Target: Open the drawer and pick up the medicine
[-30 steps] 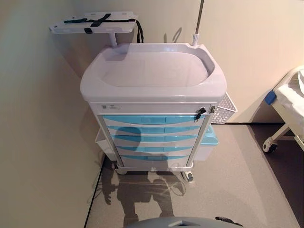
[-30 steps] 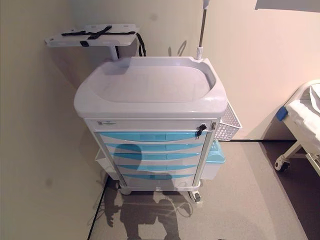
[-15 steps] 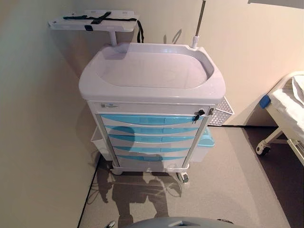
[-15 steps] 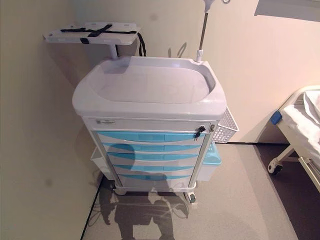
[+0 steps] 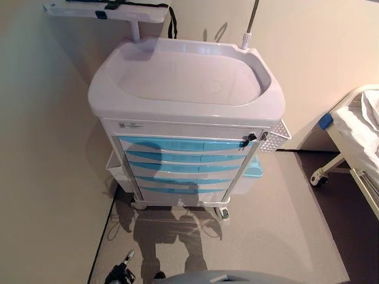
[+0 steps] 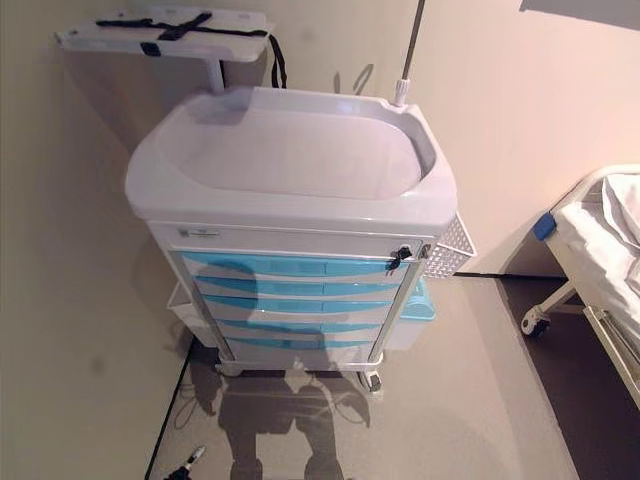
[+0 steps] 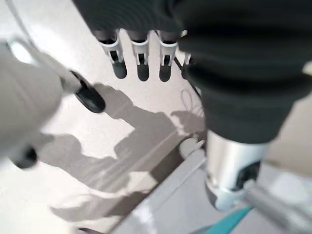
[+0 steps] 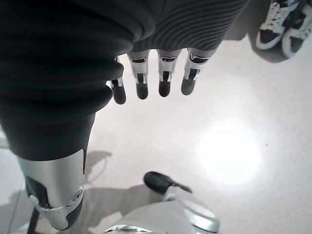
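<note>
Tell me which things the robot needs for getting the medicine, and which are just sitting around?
Needed:
cart
top drawer
left hand, open
right hand, open

Just around:
wire basket
bed
side shelf
pole
a person's shoes

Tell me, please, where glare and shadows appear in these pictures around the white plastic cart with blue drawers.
Right wrist view: a bright round glare patch lies on the pale glossy floor, beyond the open right hand. Left eye view: the thin metal pole throws a curved shadow on the beige wall behind the white plastic cart with blue drawers, whose top shows a soft sheen.
</note>
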Controlling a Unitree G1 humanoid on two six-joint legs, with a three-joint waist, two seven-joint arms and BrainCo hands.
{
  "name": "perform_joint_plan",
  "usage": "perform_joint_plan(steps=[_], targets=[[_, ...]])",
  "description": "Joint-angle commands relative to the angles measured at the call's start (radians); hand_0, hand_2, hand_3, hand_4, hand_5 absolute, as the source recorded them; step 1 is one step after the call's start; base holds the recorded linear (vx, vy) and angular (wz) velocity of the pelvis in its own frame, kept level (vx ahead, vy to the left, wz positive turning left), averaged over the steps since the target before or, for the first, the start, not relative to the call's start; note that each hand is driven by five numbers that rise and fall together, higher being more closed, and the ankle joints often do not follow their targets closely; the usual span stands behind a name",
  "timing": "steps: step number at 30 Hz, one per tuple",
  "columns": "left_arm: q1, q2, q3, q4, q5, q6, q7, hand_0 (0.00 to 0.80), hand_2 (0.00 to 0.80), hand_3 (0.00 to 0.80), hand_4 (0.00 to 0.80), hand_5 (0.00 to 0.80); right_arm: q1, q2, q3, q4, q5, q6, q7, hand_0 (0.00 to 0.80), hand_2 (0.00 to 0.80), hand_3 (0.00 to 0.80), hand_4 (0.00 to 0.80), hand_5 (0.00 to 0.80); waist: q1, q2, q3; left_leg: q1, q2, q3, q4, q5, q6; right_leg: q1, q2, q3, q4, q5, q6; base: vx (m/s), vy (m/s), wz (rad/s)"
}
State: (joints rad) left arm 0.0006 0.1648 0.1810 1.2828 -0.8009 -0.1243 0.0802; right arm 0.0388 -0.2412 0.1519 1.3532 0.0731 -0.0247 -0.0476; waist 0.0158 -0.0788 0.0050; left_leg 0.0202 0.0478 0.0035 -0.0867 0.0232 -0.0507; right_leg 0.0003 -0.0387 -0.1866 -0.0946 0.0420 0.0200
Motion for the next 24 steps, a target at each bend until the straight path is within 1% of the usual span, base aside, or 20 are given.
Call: perform_joint_plan(steps=[1,4,6,8,9,10,11,12,13,14,15,17,20,21,24], targets=[[-0.087,-0.037,0.051,0.016,-0.065,-0.040,-0.007,0.000,0.000,0.000,0.000,0.000,-0.078,0.016,0.000,0.039,0.037,-0.023,-0.015,0.000,0.000,0.000,0.000,0.000,0.002,-0.027,0.036,0.000,-0.054,0.023,-0.001,-0.060,0.028,0.024,-0.038,-0.011,0.007,-0.003,0.100,0.023,0.014,-0.05],[-0.126,-0.055,0.046,-0.020,-0.155,-0.047,-0.023,0.000,0.000,0.000,0.000,0.000,-0.091,0.011,0.013,0.029,0.036,-0.022,-0.012,0.000,0.000,0.000,0.000,0.000,-0.004,-0.034,0.049,-0.008,-0.055,0.027,-0.001,-0.063,0.035,0.013,-0.038,0.000,0.007,0.000,0.102,-0.001,0.028,-0.09],[-0.148,-0.058,0.034,-0.032,-0.160,-0.047,-0.023,0.000,0.000,0.000,0.000,0.000,-0.103,0.009,0.017,0.025,0.042,-0.021,-0.014,0.000,0.000,0.000,0.000,0.000,-0.005,-0.035,0.059,-0.017,-0.056,0.031,-0.001,-0.062,0.037,0.002,-0.038,0.005,0.009,0.002,0.102,-0.068,0.027,-0.09],[-0.184,-0.063,0.013,-0.062,-0.187,-0.057,-0.021,0.000,0.000,0.000,0.000,0.000,-0.123,0.003,0.028,0.011,0.051,-0.024,-0.017,0.000,0.000,0.000,0.000,0.000,-0.009,-0.038,0.086,-0.036,-0.057,0.039,-0.001,-0.054,0.043,-0.026,-0.039,0.015,0.020,0.007,0.100,-0.210,0.044,-0.10],[-0.238,-0.065,-0.023,-0.101,-0.207,-0.073,-0.015,0.000,0.000,0.000,0.000,0.000,-0.153,-0.001,0.046,-0.004,0.061,-0.024,-0.022,0.000,0.000,0.000,0.000,0.000,-0.012,-0.044,0.129,-0.076,-0.061,0.045,0.004,-0.035,0.051,-0.079,-0.041,0.028,0.048,0.012,0.098,-0.337,0.044,-0.18],[-0.267,-0.068,-0.041,-0.124,-0.219,-0.081,-0.012,0.000,0.000,0.000,0.000,0.000,-0.171,-0.005,0.054,-0.009,0.067,-0.025,-0.027,0.000,0.000,0.000,0.000,0.000,-0.011,-0.048,0.151,-0.112,-0.065,0.047,0.026,-0.032,0.055,-0.112,-0.044,0.034,0.068,0.015,0.095,-0.291,0.028,-0.21],[-0.270,-0.069,-0.041,-0.125,-0.219,-0.081,-0.011,0.000,0.000,0.000,0.000,0.000,-0.174,-0.005,0.053,-0.008,0.067,-0.025,-0.027,0.000,0.000,0.000,0.000,0.000,-0.011,-0.049,0.150,-0.119,-0.065,0.048,0.032,-0.034,0.056,-0.119,-0.045,0.035,0.072,0.014,0.095,-0.314,0.028,-0.20],[-0.324,-0.078,-0.078,-0.160,-0.249,-0.095,-0.001,0.000,0.000,0.000,0.000,0.000,-0.209,-0.012,0.067,-0.022,0.082,-0.028,-0.038,0.000,0.000,0.000,0.000,0.000,-0.017,-0.057,0.189,-0.207,-0.071,0.047,0.111,-0.044,0.062,-0.190,-0.057,0.045,0.118,0.024,0.090,-0.289,0.037,-0.12],[-0.348,-0.083,-0.091,-0.174,-0.258,-0.099,0.000,0.000,0.000,0.000,0.000,0.000,-0.220,-0.016,0.071,-0.026,0.088,-0.028,-0.040,0.000,0.000,0.000,0.000,0.000,-0.020,-0.059,0.198,-0.255,-0.073,0.048,0.151,-0.052,0.066,-0.228,-0.063,0.048,0.143,0.025,0.089,-0.278,0.037,-0.05],[-0.349,-0.083,-0.091,-0.174,-0.258,-0.099,0.001,0.000,0.000,0.000,0.000,0.000,-0.222,-0.016,0.070,-0.026,0.088,-0.028,-0.040,0.000,0.000,0.000,0.000,0.000,-0.020,-0.057,0.195,-0.264,-0.072,0.048,0.163,-0.061,0.066,-0.235,-0.062,0.048,0.151,0.020,0.089,-0.202,0.066,-0.03],[-0.393,-0.095,-0.121,-0.203,-0.280,-0.108,0.005,0.000,0.000,0.000,0.000,0.000,-0.246,-0.023,0.076,-0.037,0.106,-0.032,-0.045,0.000,0.000,0.000,0.000,0.000,-0.026,-0.055,0.208,-0.341,-0.077,0.045,0.221,-0.074,0.072,-0.309,-0.073,0.055,0.198,0.017,0.083,-0.165,0.076,-0.03],[-0.435,-0.100,-0.137,-0.223,-0.300,-0.118,0.015,0.000,0.000,0.000,0.000,0.000,-0.261,-0.028,0.081,-0.042,0.115,-0.031,-0.048,0.000,0.000,0.000,0.000,0.000,-0.034,-0.050,0.204,-0.406,-0.083,0.044,0.267,-0.087,0.076,-0.377,-0.079,0.059,0.247,0.006,0.078,-0.144,0.075,0.04],[-0.466,-0.108,-0.147,-0.241,-0.327,-0.126,0.020,0.000,0.000,0.000,0.000,0.000,-0.275,-0.033,0.081,-0.046,0.126,-0.030,-0.056,0.000,0.000,0.000,0.000,0.000,-0.042,-0.045,0.202,-0.452,-0.088,0.047,0.309,-0.101,0.078,-0.426,-0.088,0.063,0.284,-0.005,0.076,-0.079,0.050,0.00],[-0.491,-0.118,-0.157,-0.274,-0.356,-0.138,0.025,0.000,0.000,0.000,0.000,0.000,-0.283,-0.037,0.081,-0.052,0.135,-0.032,-0.058,0.000,0.000,0.000,0.000,0.000,-0.047,-0.042,0.201,-0.490,-0.093,0.048,0.347,-0.113,0.080,-0.465,-0.093,0.066,0.317,-0.012,0.073,-0.091,0.063,-0.06],[-0.514,-0.130,-0.171,-0.301,-0.382,-0.145,0.027,0.000,0.000,0.000,0.000,0.000,-0.288,-0.043,0.080,-0.051,0.137,-0.032,-0.061,0.000,0.000,0.000,0.000,0.000,-0.051,-0.038,0.196,-0.521,-0.095,0.049,0.379,-0.125,0.081,-0.501,-0.099,0.068,0.346,-0.020,0.071,-0.057,0.044,-0.01]])
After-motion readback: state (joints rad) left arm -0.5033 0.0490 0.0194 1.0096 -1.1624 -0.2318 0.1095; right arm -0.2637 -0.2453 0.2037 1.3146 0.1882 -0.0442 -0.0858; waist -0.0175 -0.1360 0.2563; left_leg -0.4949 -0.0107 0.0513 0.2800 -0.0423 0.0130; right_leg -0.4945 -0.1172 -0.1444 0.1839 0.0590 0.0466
